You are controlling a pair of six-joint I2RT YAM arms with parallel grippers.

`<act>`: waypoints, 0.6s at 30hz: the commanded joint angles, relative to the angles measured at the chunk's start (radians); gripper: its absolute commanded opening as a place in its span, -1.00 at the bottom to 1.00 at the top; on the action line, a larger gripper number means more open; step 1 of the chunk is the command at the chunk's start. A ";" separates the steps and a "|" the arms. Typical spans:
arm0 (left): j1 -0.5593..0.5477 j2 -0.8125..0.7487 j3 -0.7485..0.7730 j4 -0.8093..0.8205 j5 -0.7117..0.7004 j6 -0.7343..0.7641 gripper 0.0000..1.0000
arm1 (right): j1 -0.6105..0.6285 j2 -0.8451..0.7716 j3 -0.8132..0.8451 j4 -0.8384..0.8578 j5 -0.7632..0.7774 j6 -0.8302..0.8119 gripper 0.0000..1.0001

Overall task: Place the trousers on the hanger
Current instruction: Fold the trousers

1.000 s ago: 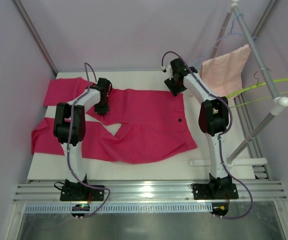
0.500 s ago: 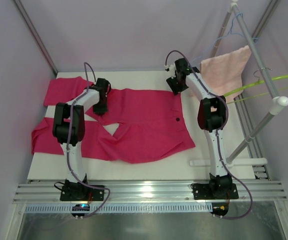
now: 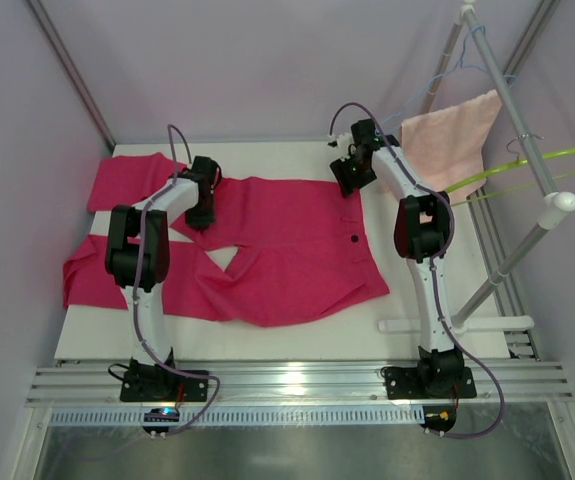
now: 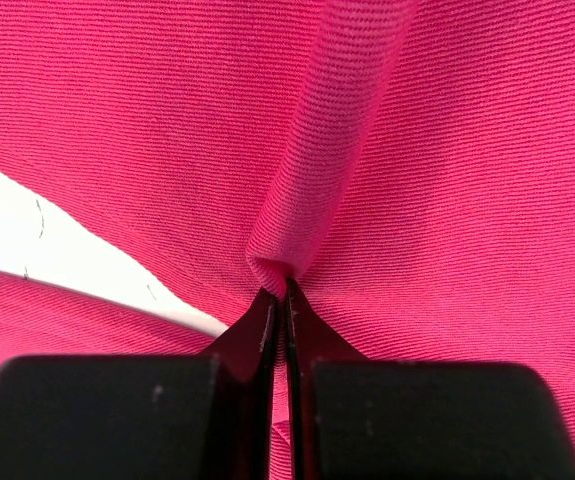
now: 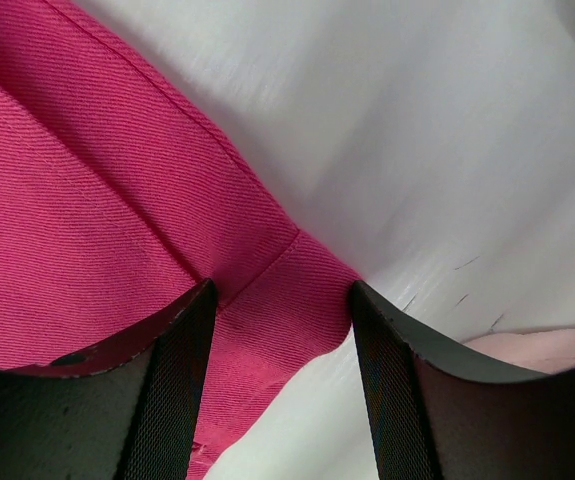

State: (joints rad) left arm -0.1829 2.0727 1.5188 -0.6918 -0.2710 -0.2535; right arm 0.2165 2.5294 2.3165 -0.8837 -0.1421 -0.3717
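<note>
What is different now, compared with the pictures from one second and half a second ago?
The right gripper moved down toward the table. Its open jaws now straddle the waistband corner of the trousers without gripping it. The hanger shifted slightly toward the far side. The left gripper stayed shut on a fold of the trousers, and the cloth barely moved.

Pale lilac walls (image 3: pixel 267 60) enclose a white counter (image 3: pixel 297 340), with slotted aluminium rails (image 3: pixel 297 385) glinting along its near edge and a white clothes rack (image 3: pixel 512 110) at its right.
</note>
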 commanded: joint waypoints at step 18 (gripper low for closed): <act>0.013 -0.033 -0.017 0.021 -0.050 0.003 -1.00 | -0.062 0.005 -0.002 0.006 -0.070 0.017 -0.52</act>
State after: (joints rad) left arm -0.1829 2.0708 1.5150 -0.6880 -0.2741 -0.2539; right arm 0.1921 2.5336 2.3161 -0.8917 -0.2024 -0.3637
